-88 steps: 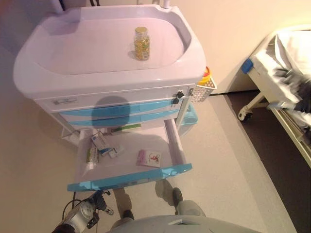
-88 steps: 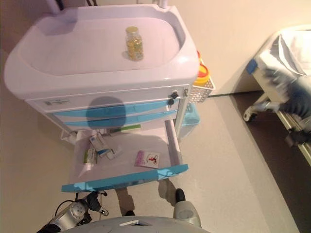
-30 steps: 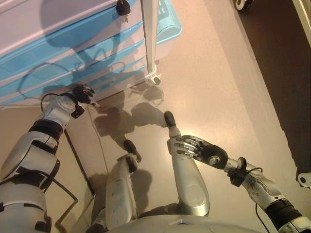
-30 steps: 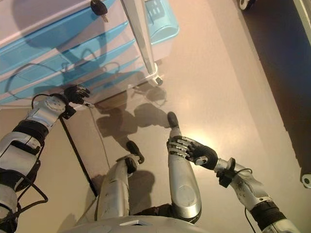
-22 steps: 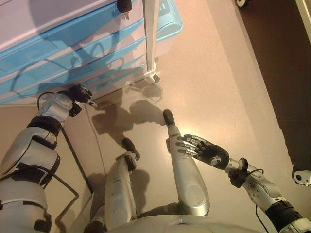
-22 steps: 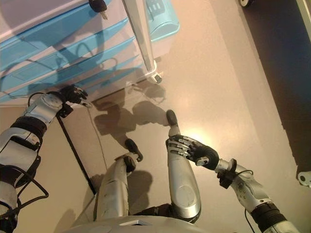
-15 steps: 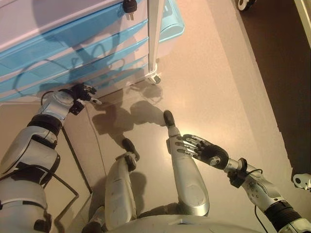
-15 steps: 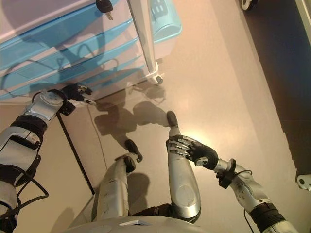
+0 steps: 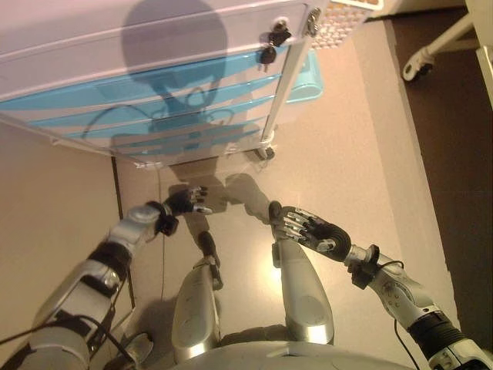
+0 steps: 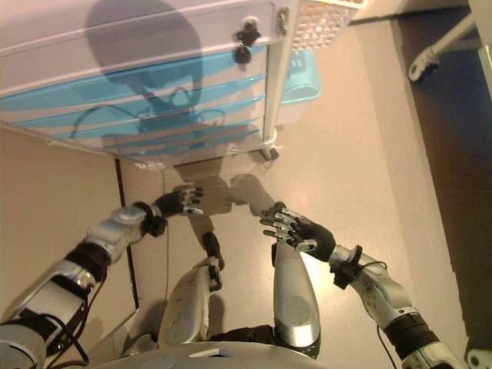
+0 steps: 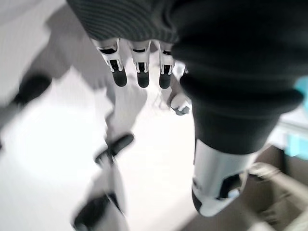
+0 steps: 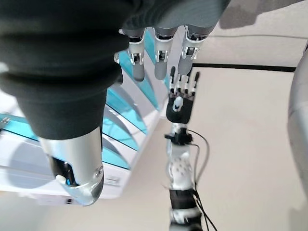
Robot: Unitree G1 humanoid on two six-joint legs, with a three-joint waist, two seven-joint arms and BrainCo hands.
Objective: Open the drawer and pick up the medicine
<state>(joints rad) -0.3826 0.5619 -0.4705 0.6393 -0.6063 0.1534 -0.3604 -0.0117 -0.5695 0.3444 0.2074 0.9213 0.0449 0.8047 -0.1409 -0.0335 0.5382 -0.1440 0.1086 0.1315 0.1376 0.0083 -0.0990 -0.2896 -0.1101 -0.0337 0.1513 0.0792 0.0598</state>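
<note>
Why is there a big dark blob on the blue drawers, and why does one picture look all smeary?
In the left eye view the dark blob on the blue drawers is a shadow cast from above. The left wrist view is smeared by motion blur: the floor streaks past the left hand. The right wrist view stays crisp on the right hand.

The cart (image 9: pixel 100 46) looks like smooth moulded plastic with a soft sheen, and its pale blue drawer fronts (image 9: pixel 146 96) are glossier, translucent-looking plastic. Right of the drawer fronts, the cart's upright post (image 9: pixel 289 73) is shiny silver metal, and a white perforated plastic basket (image 9: pixel 339 19) hangs beside it. Below the cart, the floor (image 9: pixel 347 154) is smooth and slightly glossy.
</note>
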